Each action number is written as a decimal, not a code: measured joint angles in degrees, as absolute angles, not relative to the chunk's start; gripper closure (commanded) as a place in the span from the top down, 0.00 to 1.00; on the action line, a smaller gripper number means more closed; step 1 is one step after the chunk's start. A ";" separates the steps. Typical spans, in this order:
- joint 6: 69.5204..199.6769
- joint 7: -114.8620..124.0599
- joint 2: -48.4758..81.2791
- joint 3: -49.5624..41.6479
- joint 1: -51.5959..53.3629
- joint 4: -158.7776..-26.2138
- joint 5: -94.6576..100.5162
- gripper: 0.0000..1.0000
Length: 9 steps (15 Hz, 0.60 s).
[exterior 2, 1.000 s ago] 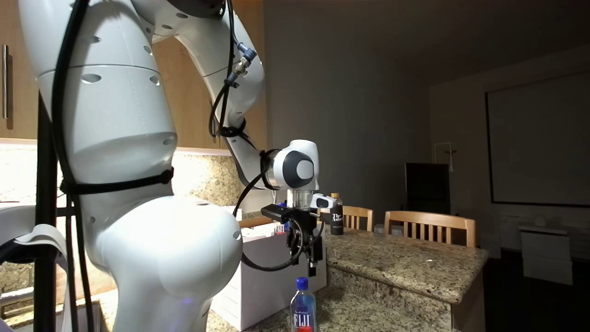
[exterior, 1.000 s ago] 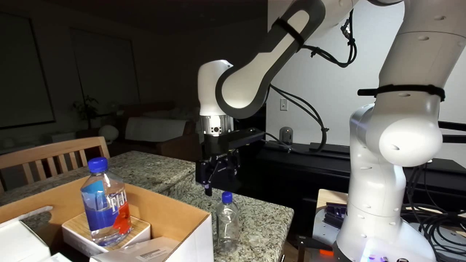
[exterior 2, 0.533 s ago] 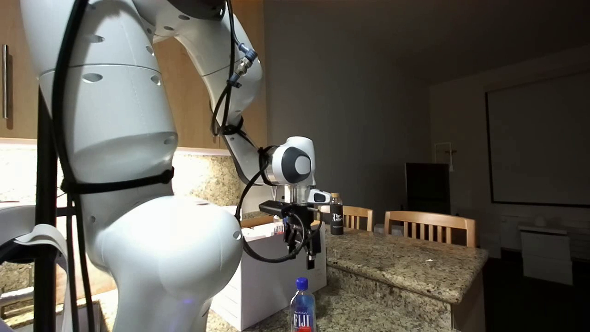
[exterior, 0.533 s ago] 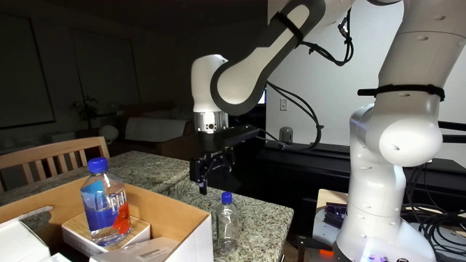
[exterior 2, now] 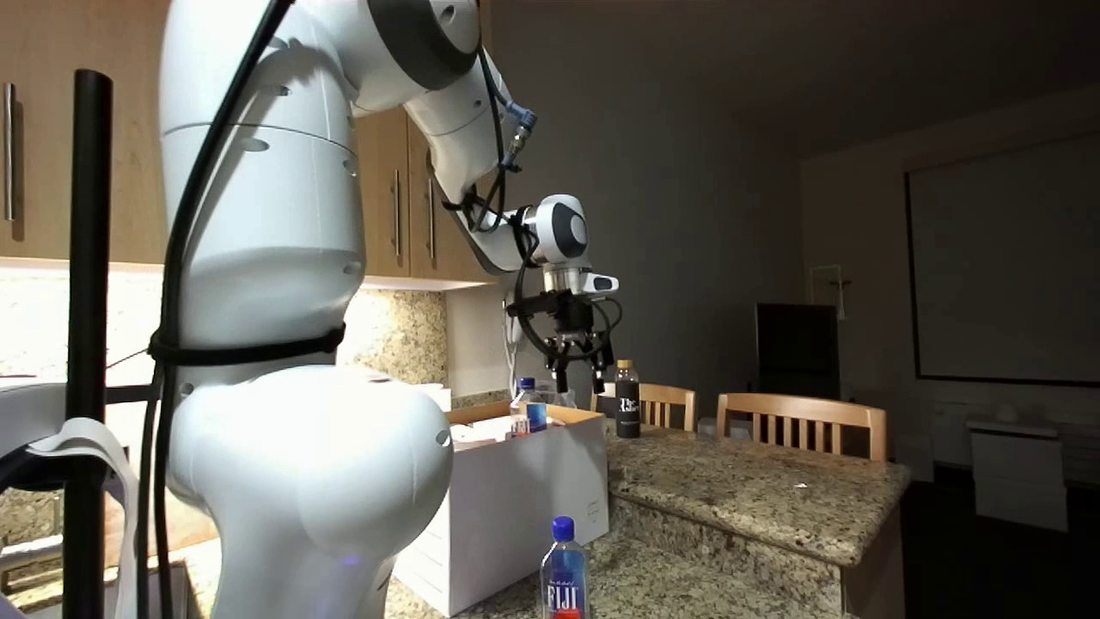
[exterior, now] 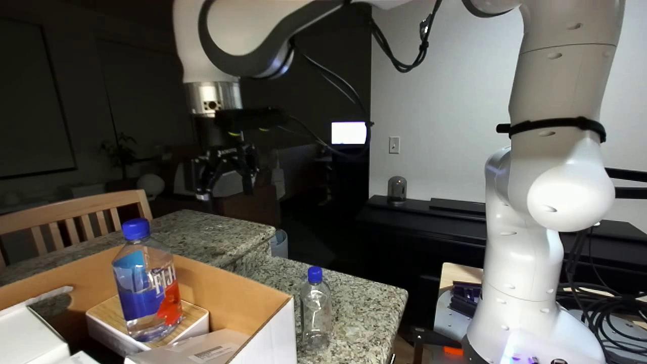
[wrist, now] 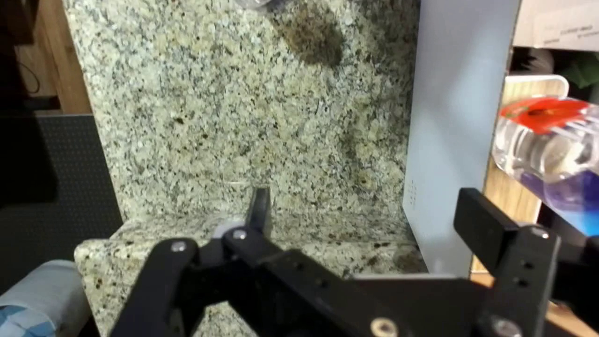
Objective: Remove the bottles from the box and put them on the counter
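Observation:
The large box [exterior: 242, 298] is tan inside and white outside in both exterior views [exterior 2: 533, 516]. A labelled bottle [exterior: 146, 298] with a blue cap stands in it on a wood-topped block; it also shows in the wrist view [wrist: 557, 140]. The plain-looking bottle [exterior: 316, 318] stands on the granite counter [exterior: 364, 313] outside the box; its FIJI label shows in an exterior view [exterior 2: 565, 585]. My gripper [exterior: 225, 190] is open and empty, above the box's rim height [exterior 2: 579, 380]. In the wrist view its fingers [wrist: 484, 229] stand wide apart [wrist: 372, 215], one over the box wall.
White cartons [exterior: 30, 333] and a flat package [exterior: 202, 349] lie in the box. A raised granite ledge [exterior: 212, 235] runs behind it, with a dark bottle [exterior 2: 628, 408] on it. Wooden chairs [exterior: 86, 215] stand beyond. A bin [wrist: 47, 295] stands on the floor.
My gripper has risen and moved away from the bottle on the counter toward the box, leftward in an exterior view. Both fingers now show apart. The bottles and box have not moved.

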<state>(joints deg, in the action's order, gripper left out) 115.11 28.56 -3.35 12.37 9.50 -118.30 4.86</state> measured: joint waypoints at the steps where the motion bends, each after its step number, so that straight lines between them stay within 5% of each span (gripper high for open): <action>1: 112.57 28.56 -1.92 12.82 9.90 -114.27 5.94 1.00; 9: 98.68 24.63 12.04 16.07 18.92 -85.11 10.02 1.00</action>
